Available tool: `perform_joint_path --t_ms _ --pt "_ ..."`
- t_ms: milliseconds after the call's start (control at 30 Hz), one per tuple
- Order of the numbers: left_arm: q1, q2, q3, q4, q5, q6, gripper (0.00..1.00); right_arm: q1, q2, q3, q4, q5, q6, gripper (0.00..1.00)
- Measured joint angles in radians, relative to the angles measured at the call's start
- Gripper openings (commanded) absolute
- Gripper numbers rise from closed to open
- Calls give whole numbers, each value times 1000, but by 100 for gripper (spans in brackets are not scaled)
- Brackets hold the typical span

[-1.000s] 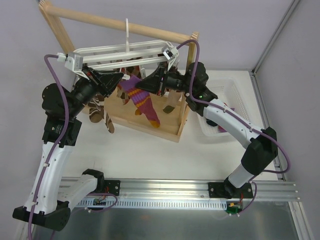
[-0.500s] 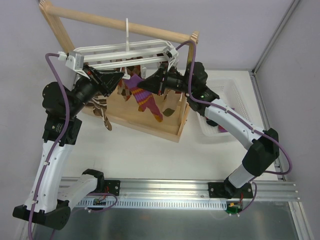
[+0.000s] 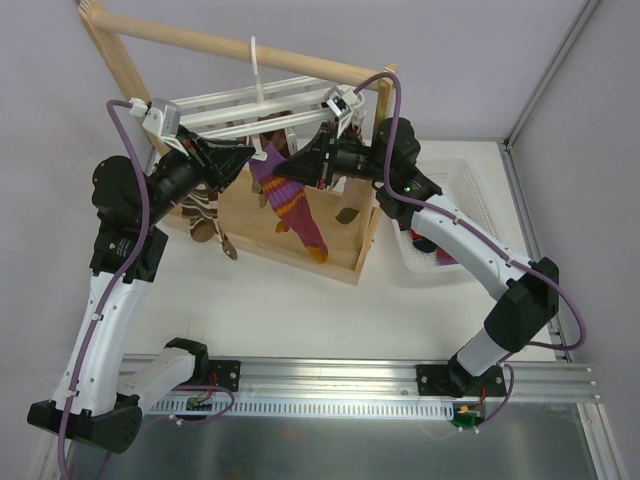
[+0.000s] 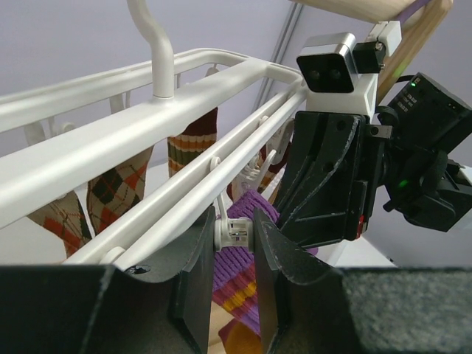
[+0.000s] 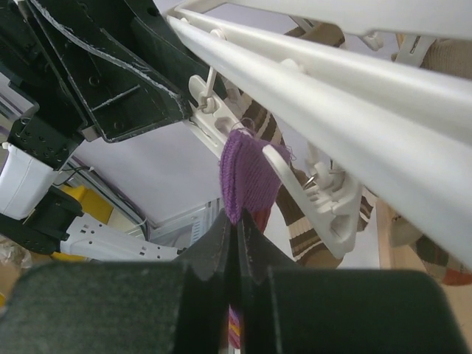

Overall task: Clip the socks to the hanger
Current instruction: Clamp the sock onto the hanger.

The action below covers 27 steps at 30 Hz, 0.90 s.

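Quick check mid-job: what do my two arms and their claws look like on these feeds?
The left arm and right arm have white links between black joint housings, each trailed by a looping purple cable. The left claw and right claw are black and angular; the right carries a silver-white camera box and a green light.

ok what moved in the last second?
The left end of the hanger swung rightward, and the left gripper went with it; the purple sock shifted slightly right. The right gripper stays shut on that sock, the left on a clip; the wooden rack has not moved.
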<state>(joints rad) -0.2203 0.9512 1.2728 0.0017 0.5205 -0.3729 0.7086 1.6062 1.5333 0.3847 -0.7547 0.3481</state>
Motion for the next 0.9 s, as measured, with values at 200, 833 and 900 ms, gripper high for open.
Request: perform_joint_path --t_ms 200,833,900 --pt "0 -1 0 2 4 24 17 -1 7 7 0 -28 11 1" --pt "6 -6 15 23 87 82 17 -39 7 7 37 -162 41 1" --pt "13 -6 15 30 100 82 17 -39 7 7 39 -179 41 1"
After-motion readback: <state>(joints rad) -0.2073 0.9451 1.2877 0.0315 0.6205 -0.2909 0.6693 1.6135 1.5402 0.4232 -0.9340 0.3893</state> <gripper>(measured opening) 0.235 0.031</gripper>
